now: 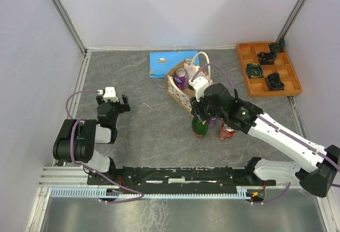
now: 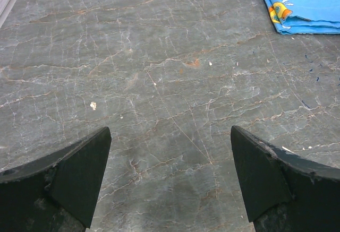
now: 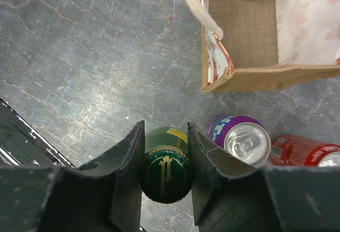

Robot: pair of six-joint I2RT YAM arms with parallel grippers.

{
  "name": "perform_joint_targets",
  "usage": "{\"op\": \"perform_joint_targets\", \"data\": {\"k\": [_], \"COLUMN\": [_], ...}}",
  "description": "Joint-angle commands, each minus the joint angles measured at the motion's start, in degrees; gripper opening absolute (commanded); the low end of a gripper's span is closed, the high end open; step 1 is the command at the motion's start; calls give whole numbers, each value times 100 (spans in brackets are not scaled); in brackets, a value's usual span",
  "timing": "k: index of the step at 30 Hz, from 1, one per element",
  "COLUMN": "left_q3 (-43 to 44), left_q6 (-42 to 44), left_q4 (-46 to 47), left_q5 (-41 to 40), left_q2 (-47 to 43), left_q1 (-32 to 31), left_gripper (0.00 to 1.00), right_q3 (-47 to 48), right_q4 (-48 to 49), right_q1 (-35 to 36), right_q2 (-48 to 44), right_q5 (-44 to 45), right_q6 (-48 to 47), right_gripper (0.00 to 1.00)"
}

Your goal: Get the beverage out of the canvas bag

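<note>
The tan canvas bag (image 1: 180, 86) stands open mid-table with a cream handle (image 1: 201, 58) and a purple can (image 1: 181, 77) inside; its corner shows in the right wrist view (image 3: 249, 46). My right gripper (image 3: 166, 147) is shut on the neck of a green bottle (image 3: 166, 174), which is held above the table in front of the bag (image 1: 200, 127). A purple can (image 3: 241, 139) and a red can (image 3: 300, 151) stand right of the bottle, outside the bag. My left gripper (image 2: 170, 181) is open and empty over bare table at the left (image 1: 111, 107).
A folded blue cloth (image 1: 164, 63) lies behind the bag. An orange compartment tray (image 1: 268, 68) with dark items sits at the back right. White walls enclose the table on three sides.
</note>
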Motion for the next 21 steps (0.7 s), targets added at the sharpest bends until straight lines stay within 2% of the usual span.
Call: {"op": "perform_joint_targets", "data": {"k": [1, 10, 21], "left_q3": [15, 12, 15], "left_q6": [9, 14, 14], "left_q4": [390, 395, 393], "left_q5": [-129, -130, -131], "left_q2": [10, 5, 8], "left_q1": [21, 20, 23], "left_gripper": [99, 99, 99], "right_q3": [-178, -936, -1304], "right_q4": [1413, 2177, 2833], "right_q1": [27, 27, 27], "right_q2": [17, 201, 292], "right_q5": [-75, 71, 363], "right_q6": [134, 165, 291], "right_gripper": [0, 0, 0]}}
